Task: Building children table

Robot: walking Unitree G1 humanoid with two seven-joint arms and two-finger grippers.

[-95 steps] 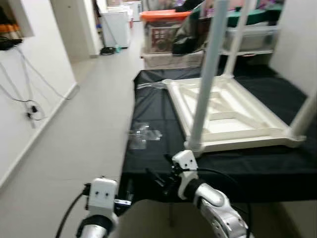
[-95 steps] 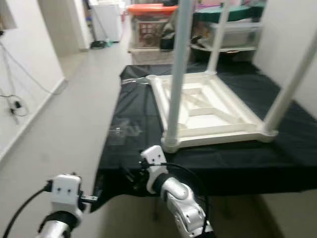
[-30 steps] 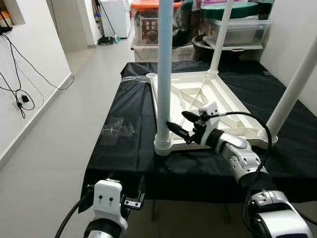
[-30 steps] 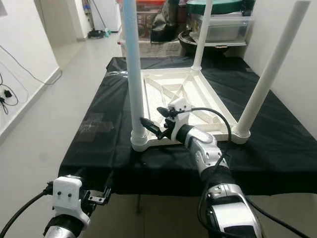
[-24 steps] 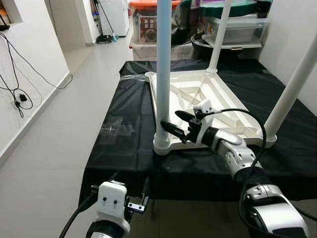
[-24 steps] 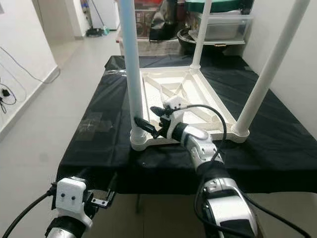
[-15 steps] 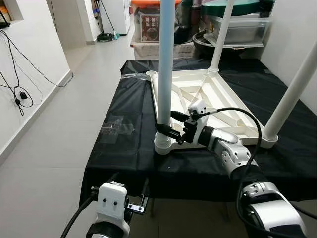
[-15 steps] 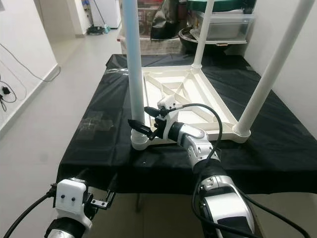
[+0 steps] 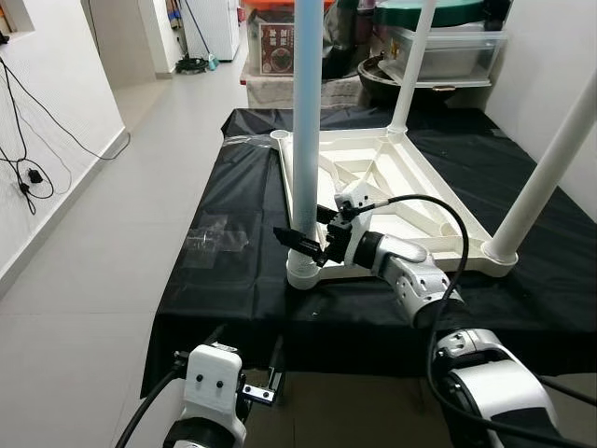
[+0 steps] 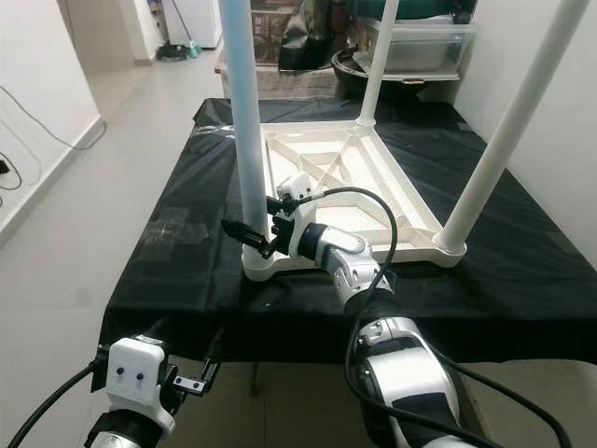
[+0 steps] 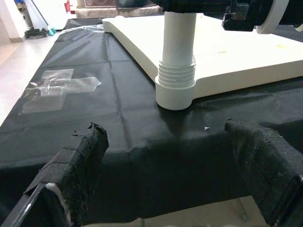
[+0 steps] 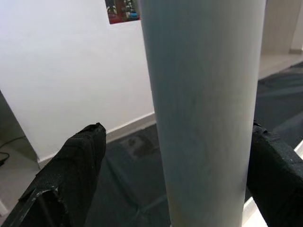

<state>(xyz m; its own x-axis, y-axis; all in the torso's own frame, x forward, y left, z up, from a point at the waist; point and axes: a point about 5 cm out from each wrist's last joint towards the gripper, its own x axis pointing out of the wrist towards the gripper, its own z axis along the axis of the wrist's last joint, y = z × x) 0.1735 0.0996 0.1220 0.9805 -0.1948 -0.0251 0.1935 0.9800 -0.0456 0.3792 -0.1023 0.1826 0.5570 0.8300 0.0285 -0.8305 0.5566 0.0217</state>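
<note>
A white children's table (image 9: 403,191) lies upside down on a black-covered bench (image 9: 233,299), with three legs pointing up. The near-left leg (image 9: 306,112) is pale blue-white and stands screwed into its corner socket (image 11: 175,90). My right gripper (image 9: 302,233) is open low on that leg, one black finger on each side of it. In the right wrist view the leg (image 12: 203,94) stands between the two fingers (image 12: 71,165) with a gap on the left side only. My left gripper (image 9: 244,350) is held open at the bench's front edge, facing the socket.
Strips of clear tape lie on the cloth left of the table. Storage boxes (image 9: 280,42) and shelves stand behind the bench. A wall with cables (image 9: 28,159) lies across the tiled floor on the left. A white wall (image 9: 560,65) closes the right.
My right gripper has moved forward and up from the bench's near edge to the near-left leg and now straddles it. The left arm has stayed low. The camera has shifted slightly.
</note>
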